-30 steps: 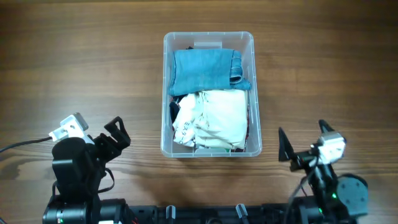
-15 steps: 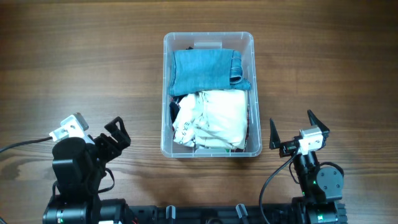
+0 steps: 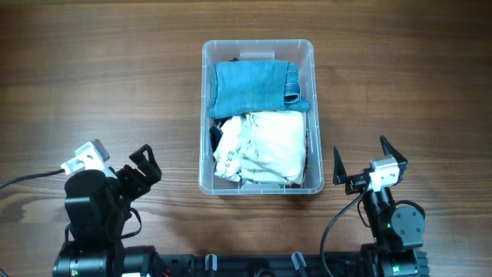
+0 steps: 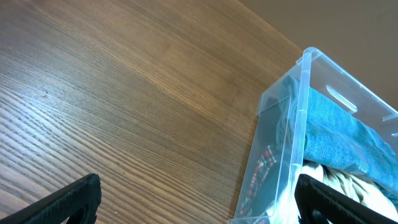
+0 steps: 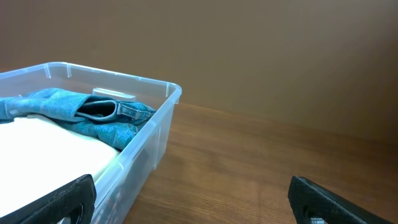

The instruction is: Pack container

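Clear plastic forms the container (image 3: 205,115), a rectangular bin with rounded corners that sits on the middle of the surface (image 3: 92,77), its long sides running away from the robot. Inside it, a blue folded garment (image 3: 254,86) fills the far half, with a seamed denim-like edge showing at its right side. A cream-white folded garment (image 3: 265,146) fills the near half and touches the blue one. A dark piece of cloth (image 3: 214,137) shows between the white garment and the bin's left wall, and in the left wrist view a plaid fabric (image 4: 264,177) presses against that same wall lower down. Everything lies within the rim.

Around the bin the brown wood-grain surface carries nothing else that can be made out.

At the near left corner, well apart from the bin, the left end effector (image 4: 196,193) has its two black fingers spread wide and grips nothing; its camera looks across bare wood toward the bin's left wall. At the near right, just beside the bin's near right corner but not touching it, the right end effector (image 3: 360,154) also has its fingers spread wide with nothing between them. A black cable (image 3: 31,178) trails off the left arm toward the left edge.
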Motion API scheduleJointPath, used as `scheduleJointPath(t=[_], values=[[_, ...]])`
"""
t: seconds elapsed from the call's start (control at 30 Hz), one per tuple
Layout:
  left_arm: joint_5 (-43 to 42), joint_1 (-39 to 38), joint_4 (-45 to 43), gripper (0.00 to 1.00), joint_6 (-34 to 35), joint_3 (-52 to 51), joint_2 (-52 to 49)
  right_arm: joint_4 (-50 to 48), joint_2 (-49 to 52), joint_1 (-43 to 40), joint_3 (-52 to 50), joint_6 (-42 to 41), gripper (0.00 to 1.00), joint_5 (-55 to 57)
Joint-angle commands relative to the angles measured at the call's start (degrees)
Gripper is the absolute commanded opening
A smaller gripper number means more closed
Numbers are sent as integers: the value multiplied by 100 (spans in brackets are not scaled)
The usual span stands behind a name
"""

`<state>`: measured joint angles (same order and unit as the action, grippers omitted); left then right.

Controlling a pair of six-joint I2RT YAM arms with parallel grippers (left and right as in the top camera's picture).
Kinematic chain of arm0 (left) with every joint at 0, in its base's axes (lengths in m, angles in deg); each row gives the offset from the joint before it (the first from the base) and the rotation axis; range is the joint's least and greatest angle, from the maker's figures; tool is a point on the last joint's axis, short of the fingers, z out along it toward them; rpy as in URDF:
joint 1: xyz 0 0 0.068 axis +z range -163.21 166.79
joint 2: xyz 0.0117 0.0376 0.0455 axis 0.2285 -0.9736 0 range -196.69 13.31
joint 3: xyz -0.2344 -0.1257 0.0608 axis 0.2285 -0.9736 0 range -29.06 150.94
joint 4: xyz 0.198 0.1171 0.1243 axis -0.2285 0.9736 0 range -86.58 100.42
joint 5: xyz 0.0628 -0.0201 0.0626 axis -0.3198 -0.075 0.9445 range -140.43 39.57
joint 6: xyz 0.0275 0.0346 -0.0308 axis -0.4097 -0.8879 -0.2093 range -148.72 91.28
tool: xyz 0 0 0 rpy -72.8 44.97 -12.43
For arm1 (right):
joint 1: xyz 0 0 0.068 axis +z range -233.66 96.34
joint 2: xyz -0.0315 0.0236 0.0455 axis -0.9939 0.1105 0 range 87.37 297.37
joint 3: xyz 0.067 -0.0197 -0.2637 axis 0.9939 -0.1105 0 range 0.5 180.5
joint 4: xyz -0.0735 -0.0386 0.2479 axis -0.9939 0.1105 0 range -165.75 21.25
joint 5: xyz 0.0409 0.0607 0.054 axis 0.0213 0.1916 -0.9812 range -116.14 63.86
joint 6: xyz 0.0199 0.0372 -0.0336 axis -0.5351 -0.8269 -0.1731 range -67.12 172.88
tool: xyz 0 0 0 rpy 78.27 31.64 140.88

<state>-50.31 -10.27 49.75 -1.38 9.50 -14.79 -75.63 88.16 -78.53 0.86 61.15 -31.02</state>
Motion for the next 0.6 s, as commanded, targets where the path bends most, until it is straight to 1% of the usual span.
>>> scheduleJointPath(t=[0.0,0.03,0.13,0.2,0.27,0.3,0.33,0.43,0.5,0.53,0.57], values=[[-28,-48,31,100,57,-22,367,-24,0,7,0,74,100,59],[-28,-48,70,100,55,-28,505,-24,0,7,0,74,100,59],[125,-66,348,100,-457,-243,1073,-24,0,7,0,74,100,59],[120,-101,72,100,-647,-789,1637,-24,0,7,0,74,100,59],[7,-129,-535,100,-826,-1488,2201,-24,0,7,0,74,100,59],[-299,-164,-979,100,-1180,-1862,2468,-24,0,7,0,74,100,59],[-855,-238,-2164,100,-1882,-2559,2796,-24,0,7,0,74,100,59],[-1019,-247,-3445,100,-2232,-3123,2796,-24,0,7,0,74,100,59],[-1012,-247,-4524,100,-2315,-3716,2796,-24,0,7,0,74,100,59],[-1008,-254,-4616,100,-2310,-3832,2796,-24,0,7,0,72,100,59],[-973,-254,-4476,100,-2347,-3821,2796,-24,0,7,0,74,100,59]])
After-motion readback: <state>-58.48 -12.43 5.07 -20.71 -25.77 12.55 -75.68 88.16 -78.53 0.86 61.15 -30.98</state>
